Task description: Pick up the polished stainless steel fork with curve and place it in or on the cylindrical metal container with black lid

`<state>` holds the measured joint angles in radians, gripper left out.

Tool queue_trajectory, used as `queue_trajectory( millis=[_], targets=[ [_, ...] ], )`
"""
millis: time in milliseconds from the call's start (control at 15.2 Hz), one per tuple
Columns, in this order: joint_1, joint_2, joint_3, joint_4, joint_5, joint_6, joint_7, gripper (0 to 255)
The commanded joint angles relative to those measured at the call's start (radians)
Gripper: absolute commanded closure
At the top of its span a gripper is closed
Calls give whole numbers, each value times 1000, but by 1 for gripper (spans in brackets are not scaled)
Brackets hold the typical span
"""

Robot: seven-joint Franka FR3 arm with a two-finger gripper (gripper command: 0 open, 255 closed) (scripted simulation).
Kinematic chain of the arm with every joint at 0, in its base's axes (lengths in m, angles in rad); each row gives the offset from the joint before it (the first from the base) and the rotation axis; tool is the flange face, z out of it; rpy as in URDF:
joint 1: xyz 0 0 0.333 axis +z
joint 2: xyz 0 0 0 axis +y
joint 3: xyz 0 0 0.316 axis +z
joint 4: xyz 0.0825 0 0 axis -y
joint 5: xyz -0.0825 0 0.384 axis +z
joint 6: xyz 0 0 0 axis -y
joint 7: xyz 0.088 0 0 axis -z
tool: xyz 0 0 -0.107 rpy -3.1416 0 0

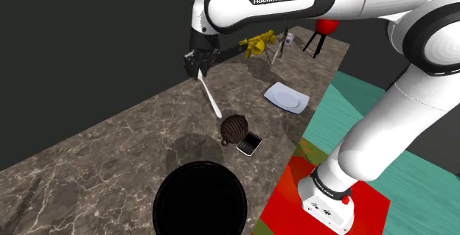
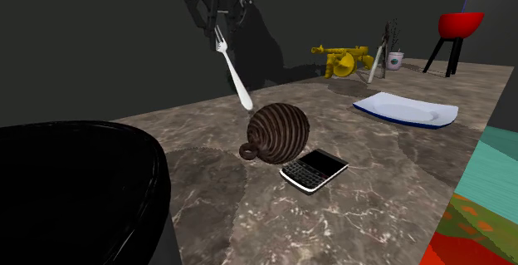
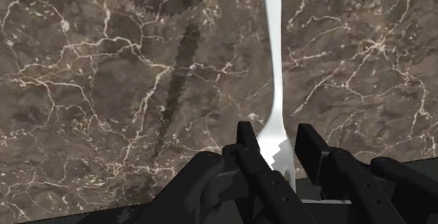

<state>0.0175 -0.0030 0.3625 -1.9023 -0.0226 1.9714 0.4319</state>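
My black gripper (image 1: pixel 197 67) hangs above the marble counter (image 1: pixel 110 149), shut on the tine end of a shiny silver fork (image 1: pixel 211 99). The fork's curved handle slopes down and away from the fingers, its tip in the air just behind a ribbed dark ball (image 1: pixel 235 127). In the wrist view the gripper (image 3: pixel 275 137) clasps the fork (image 3: pixel 274 61) between both fingers, with the fork's shadow on the stone beside it. In the second exterior view the gripper (image 2: pixel 217 18) holds the fork (image 2: pixel 234 74) by its head. The container's round black lid (image 1: pixel 199 200) lies near the counter's front edge, large and close (image 2: pixel 75 188).
The ribbed dark ball (image 2: pixel 280 132) has a black phone (image 2: pixel 314 169) lying against it. A white plate (image 2: pixel 407 110) lies farther along the counter. A yellow toy (image 2: pixel 342 60), a small cup (image 2: pixel 396 59) and a red-seated stand (image 2: pixel 456 31) sit at the far end.
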Motion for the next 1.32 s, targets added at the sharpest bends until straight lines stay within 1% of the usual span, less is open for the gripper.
queue_trajectory(
  millis=[0, 462, 858, 1254],
  targets=[
    [0, -7, 0, 18, 3, -25, -2, 255],
    [-1, -12, -1, 106, 6, -118, -6, 255],
    [51, -137, 51, -22, 51, -107, 85, 255],
    [109, -235, 114, -106, 98, -111, 188, 255]
  ],
)
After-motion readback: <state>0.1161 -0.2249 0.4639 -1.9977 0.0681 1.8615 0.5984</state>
